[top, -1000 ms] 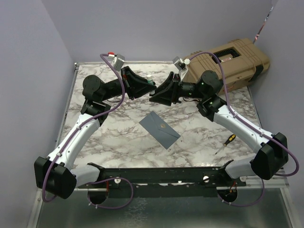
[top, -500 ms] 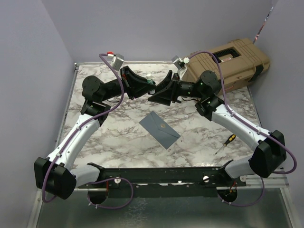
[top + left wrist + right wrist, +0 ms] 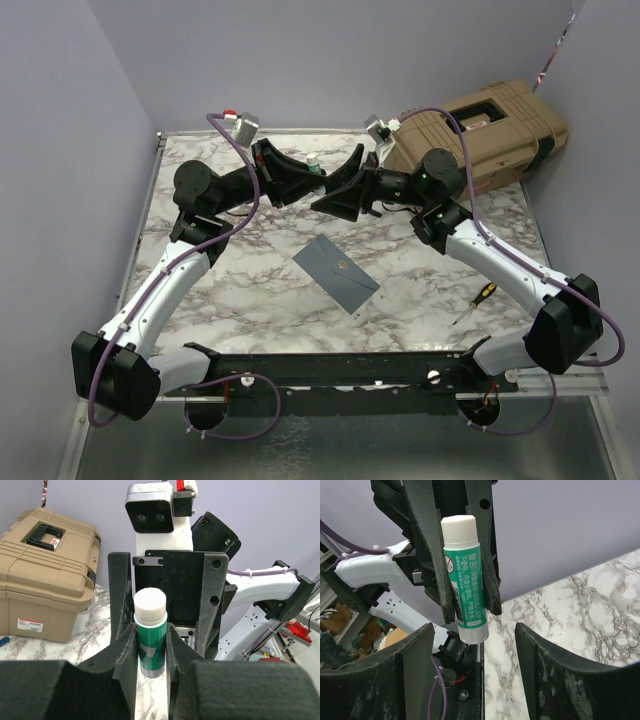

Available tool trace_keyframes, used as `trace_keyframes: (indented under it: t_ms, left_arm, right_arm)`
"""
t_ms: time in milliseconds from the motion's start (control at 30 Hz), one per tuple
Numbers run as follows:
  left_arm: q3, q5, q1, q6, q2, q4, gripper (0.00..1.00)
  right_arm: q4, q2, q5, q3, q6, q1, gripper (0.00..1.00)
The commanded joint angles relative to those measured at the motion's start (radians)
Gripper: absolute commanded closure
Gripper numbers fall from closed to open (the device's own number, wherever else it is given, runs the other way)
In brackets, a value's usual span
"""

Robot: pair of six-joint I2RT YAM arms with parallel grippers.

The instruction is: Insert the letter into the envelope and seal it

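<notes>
The grey-blue envelope [image 3: 336, 272] lies flat mid-table, flap closed, a small pale mark on its face. The letter is out of view. My left gripper [image 3: 312, 178] is raised at the back of the table, shut on a green glue stick with a white cap [image 3: 316, 168]; its pads clamp the stick's body in the left wrist view [image 3: 150, 630]. My right gripper [image 3: 335, 195] faces it, open and empty. In the right wrist view the stick [image 3: 465, 595] hangs upright between the left fingers, its lower end level with my spread right gripper [image 3: 472, 637], untouched.
A tan toolbox [image 3: 480, 130] stands at the back right and also shows in the left wrist view [image 3: 45, 580]. A screwdriver with a yellow-and-black handle [image 3: 473, 303] lies near the right front. Lilac walls close the back and sides.
My right gripper has opened wider. The left gripper, the stick and the envelope have stayed put.
</notes>
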Motion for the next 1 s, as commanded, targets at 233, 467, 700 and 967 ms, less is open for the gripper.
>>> trace_keyframes:
  t_ms: [233,467,700,967]
  left_arm:
    - [-0.01,-0.018,-0.005,-0.024,-0.006,0.022,1.0]
    - [-0.006,-0.022,-0.005,-0.027,0.004,0.022,1.0]
    - [-0.009,-0.074,-0.005,-0.046,0.011,0.019,1.0]
    - [-0.082,-0.619,-0.013,-0.177,0.001,-0.101,1.0]
  right_arm:
    - [0.075,-0.004,0.043,0.0,0.051,0.0,0.39]
    - [0.07,0.019,0.032,0.016,0.056,0.0,0.69]
    - [-0.061,0.032,0.141,0.061,-0.034,-0.001,0.92]
    - [-0.484,0.128,0.778,0.238,-0.507,0.071,0.99]
